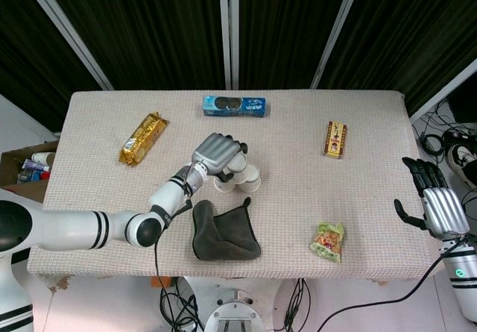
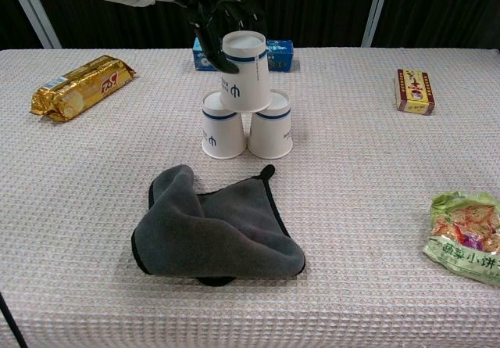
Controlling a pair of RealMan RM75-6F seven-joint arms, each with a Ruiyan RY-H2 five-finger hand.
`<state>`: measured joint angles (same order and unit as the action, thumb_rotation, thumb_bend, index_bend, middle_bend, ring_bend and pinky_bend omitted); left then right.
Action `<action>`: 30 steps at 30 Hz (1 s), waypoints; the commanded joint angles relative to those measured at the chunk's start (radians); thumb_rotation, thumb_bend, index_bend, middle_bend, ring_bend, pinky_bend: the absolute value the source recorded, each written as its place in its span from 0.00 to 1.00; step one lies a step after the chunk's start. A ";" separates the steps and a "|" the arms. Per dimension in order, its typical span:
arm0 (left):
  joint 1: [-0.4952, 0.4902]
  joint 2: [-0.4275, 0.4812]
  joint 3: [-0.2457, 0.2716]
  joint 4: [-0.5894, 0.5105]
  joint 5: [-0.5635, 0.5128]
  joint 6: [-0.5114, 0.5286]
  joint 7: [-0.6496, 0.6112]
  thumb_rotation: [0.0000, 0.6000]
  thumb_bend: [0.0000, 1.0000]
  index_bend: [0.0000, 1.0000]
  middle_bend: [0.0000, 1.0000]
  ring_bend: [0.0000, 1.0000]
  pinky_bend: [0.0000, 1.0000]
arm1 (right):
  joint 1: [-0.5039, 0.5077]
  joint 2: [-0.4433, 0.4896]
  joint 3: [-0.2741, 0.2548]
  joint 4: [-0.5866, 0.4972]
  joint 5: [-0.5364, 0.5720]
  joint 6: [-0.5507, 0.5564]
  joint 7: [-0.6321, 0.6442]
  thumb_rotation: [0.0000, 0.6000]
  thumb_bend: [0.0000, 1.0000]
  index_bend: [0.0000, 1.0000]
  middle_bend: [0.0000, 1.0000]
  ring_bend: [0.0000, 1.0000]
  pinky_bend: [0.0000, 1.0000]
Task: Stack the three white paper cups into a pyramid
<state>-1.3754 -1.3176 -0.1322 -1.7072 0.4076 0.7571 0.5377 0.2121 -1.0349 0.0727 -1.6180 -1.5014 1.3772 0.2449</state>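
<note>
Two white paper cups with blue bands stand upside down side by side, the left cup (image 2: 223,134) touching the right cup (image 2: 271,134). A third cup (image 2: 246,72) sits on top across both, tilted a little. My left hand (image 2: 218,10) reaches over from the left and grips this top cup, its dark fingers wrapped round the cup's far left side. In the head view the left hand (image 1: 217,154) covers only a part of the top cup (image 1: 238,165). My right hand (image 1: 439,208) hangs open beyond the table's right edge, holding nothing.
A grey cloth (image 2: 215,231) lies crumpled just in front of the cups. A gold snack pack (image 2: 80,87) is at the left, a blue box (image 2: 277,53) behind the cups, a red-yellow box (image 2: 414,91) at the right, and a green snack bag (image 2: 467,236) at the front right.
</note>
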 commanded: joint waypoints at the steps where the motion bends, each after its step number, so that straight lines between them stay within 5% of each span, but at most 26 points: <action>1: -0.003 0.003 0.005 -0.002 -0.003 -0.006 -0.004 1.00 0.31 0.24 0.30 0.22 0.31 | -0.001 0.000 0.000 0.000 -0.001 0.001 0.001 1.00 0.37 0.00 0.10 0.01 0.00; 8: -0.017 0.019 0.025 -0.024 -0.034 0.014 0.003 1.00 0.22 0.17 0.25 0.20 0.30 | -0.003 0.000 0.002 -0.002 -0.003 0.001 0.003 1.00 0.37 0.00 0.10 0.01 0.00; 15: 0.040 0.093 0.016 -0.133 0.031 0.140 -0.030 1.00 0.17 0.10 0.17 0.15 0.26 | -0.008 0.005 0.004 -0.003 -0.003 0.005 0.021 1.00 0.37 0.00 0.10 0.01 0.00; 21: 0.305 0.200 0.065 -0.221 0.342 0.456 -0.182 1.00 0.17 0.11 0.18 0.15 0.24 | -0.018 0.008 -0.012 0.035 -0.030 0.009 0.093 1.00 0.38 0.00 0.11 0.01 0.00; 30: 0.650 0.207 0.228 -0.051 0.658 0.757 -0.311 1.00 0.16 0.19 0.20 0.15 0.20 | -0.036 -0.045 -0.040 0.129 -0.126 0.086 0.195 1.00 0.38 0.04 0.16 0.01 0.00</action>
<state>-0.8338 -1.1233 0.0228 -1.8260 0.9701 1.4250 0.2818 0.1826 -1.0679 0.0385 -1.5021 -1.6145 1.4490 0.4313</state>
